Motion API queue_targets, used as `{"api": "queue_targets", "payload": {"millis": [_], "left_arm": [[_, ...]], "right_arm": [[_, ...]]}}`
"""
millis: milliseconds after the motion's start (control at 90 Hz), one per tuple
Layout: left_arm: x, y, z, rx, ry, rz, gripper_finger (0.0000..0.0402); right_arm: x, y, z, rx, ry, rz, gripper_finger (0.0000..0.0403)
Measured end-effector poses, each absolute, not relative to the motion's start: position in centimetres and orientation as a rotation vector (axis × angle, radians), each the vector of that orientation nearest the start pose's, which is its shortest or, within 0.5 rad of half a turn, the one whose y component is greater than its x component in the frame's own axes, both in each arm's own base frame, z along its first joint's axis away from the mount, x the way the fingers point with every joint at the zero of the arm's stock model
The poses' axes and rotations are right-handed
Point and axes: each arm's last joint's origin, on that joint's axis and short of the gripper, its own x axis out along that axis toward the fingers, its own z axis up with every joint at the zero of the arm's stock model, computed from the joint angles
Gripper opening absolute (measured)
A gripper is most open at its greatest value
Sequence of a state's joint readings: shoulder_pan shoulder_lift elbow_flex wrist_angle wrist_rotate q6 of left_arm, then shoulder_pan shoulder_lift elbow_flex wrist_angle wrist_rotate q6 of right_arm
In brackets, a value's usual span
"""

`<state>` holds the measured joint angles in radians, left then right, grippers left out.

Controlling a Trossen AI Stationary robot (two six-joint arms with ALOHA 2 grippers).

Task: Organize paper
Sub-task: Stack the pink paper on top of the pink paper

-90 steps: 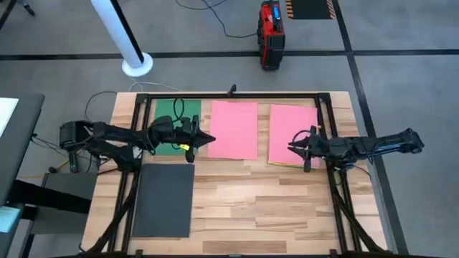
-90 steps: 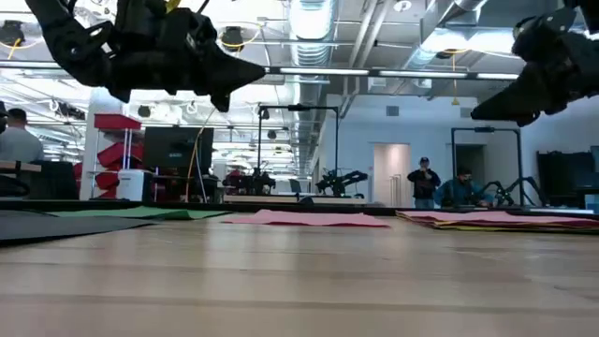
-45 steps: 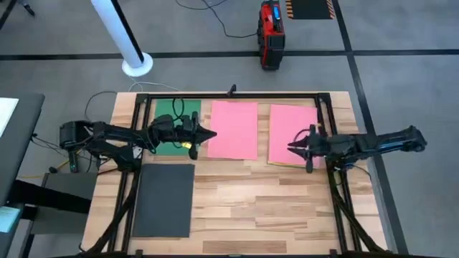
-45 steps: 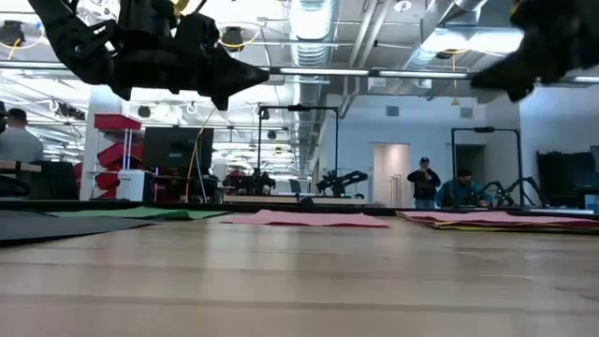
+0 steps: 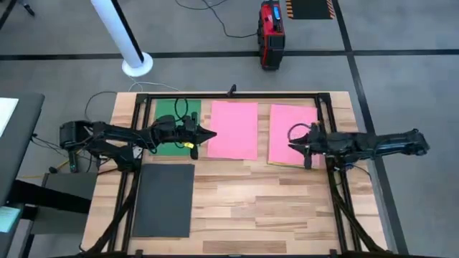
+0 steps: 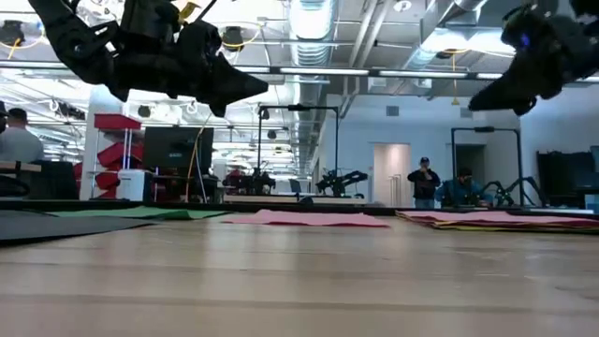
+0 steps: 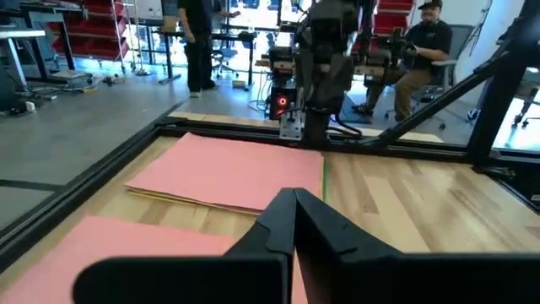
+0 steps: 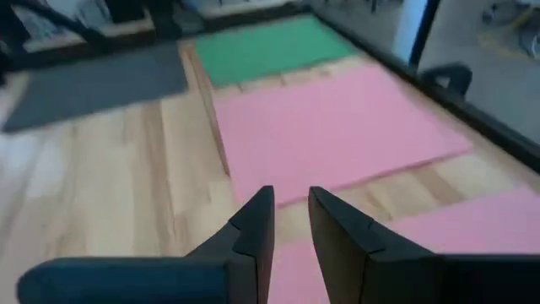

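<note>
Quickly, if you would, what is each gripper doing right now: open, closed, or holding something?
Left gripper: closed, holding nothing, above the middle pink sheet's edge.
Right gripper: slightly open, empty, above the right pink sheet.

Green [image 5: 171, 115], 2 pink [image 5: 234, 129] [image 5: 291, 132], dark grey [image 5: 163, 199] sheets, flat.

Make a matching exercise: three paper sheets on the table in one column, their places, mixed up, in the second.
Things:
1. green sheet
2. grey sheet
3. middle pink sheet

Places in the high view:
A. between two other sheets in the far row
B. far left corner
C. near left, alone in front

Pairs: 1-B, 2-C, 3-A
</note>
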<state>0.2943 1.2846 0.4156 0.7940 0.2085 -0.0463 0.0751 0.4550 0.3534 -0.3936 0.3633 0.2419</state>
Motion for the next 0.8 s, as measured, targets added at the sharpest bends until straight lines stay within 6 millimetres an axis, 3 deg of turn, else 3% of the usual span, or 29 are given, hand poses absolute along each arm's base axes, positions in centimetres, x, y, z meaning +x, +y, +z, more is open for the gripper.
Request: {"api": "queue_targets", "payload": {"millis": [256,622,800], "left_arm": [[23.6,6.6,19.7,-0.068,0.112,0.097,0.0],[23.5,6.5,19.2,-0.044,0.167,0.098,0.0],[23.5,6.5,19.2,-0.05,0.166,0.098,0.0]], "right_arm": [[13.9,-0.2,19.0,0.133,0.64,-0.379,0.0079],[16.6,0.0,20.3,0.111,0.714,-0.375,0.0088],[17.3,0.0,19.8,0.097,0.776,-0.381,0.0088]]}}
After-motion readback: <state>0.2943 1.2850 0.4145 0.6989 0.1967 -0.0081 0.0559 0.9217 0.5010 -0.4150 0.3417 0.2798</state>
